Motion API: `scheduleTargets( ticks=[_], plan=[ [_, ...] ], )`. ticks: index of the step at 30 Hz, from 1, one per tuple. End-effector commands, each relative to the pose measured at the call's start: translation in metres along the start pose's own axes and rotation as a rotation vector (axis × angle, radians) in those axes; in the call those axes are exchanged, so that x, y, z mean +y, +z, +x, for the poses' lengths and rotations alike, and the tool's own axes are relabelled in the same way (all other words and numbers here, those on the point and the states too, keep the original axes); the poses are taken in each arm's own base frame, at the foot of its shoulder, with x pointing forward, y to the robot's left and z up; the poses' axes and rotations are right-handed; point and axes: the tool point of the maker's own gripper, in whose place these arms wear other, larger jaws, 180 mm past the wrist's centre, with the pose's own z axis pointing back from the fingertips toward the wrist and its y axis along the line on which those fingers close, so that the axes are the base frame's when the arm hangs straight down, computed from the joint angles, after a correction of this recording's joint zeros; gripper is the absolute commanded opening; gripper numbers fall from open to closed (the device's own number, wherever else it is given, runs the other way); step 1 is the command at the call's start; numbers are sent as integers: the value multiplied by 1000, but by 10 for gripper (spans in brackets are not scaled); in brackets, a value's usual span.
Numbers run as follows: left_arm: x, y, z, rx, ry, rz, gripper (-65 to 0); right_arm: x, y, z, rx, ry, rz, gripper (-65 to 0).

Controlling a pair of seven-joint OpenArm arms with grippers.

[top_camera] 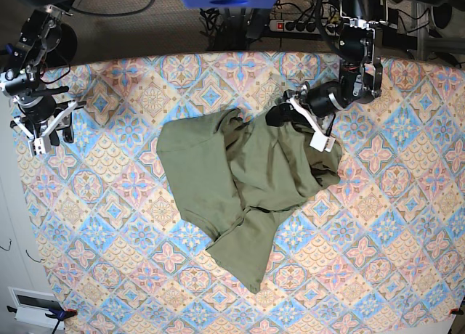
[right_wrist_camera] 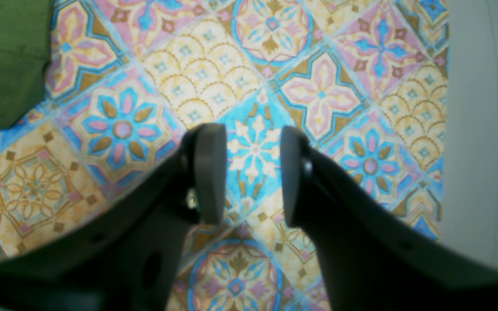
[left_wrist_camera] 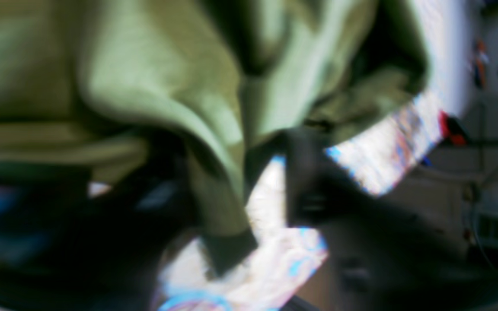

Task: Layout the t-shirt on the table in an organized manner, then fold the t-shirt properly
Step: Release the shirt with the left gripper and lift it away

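The crumpled olive-green cotton t-shirt (top_camera: 247,181) sits mid-table (top_camera: 407,276), nearer the far edge. Left gripper (top_camera: 290,112) is right at its far-side bunch, grip unclear. Right gripper (right_wrist_camera: 253,172), parted and empty, hovers well apart by the table's edge.

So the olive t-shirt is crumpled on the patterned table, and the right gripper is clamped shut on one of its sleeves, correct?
Not quite. The right gripper holds nothing: the right wrist view shows its jaws apart over bare table, with the t-shirt only at that view's edge. The rest stands: the base view shows it crumpled.
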Motion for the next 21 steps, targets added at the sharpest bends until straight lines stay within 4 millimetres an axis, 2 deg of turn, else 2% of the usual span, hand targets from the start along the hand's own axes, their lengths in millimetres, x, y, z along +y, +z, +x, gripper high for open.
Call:
scheduleTargets(
  ticks=[1,5,9,12,15,17,19,21],
  plan=[
    [-4,4,16,-45,-21,-14,-650,-8,5,16,-50,19,-18,-447],
    [-20,11,28,-74,-78,-35,-650,-8,6,16,-52,18,-20,-447],
    [-56,32,42,-113,-192,-92,-650,-9,5,18,-55,18,-21,-447],
    [-86,46,48,-120,-204,-207,-650,-8,5,18,-58,17,-19,-447],
    [-98,67,44,-131,-220,-276,-650,-9,5,19,-59,17,-21,-447],
    [-109,77,49,-161,-242,-305,-650,-10,4,17,-56,10,-21,-447],
    [-111,89,60,-196,-270,-306,-650,-11,4,25,-75,11,-25,-447],
    [-109,106,80,-271,-277,-312,-650,-14,3,34,-96,11,-31,-447]
  ],
)
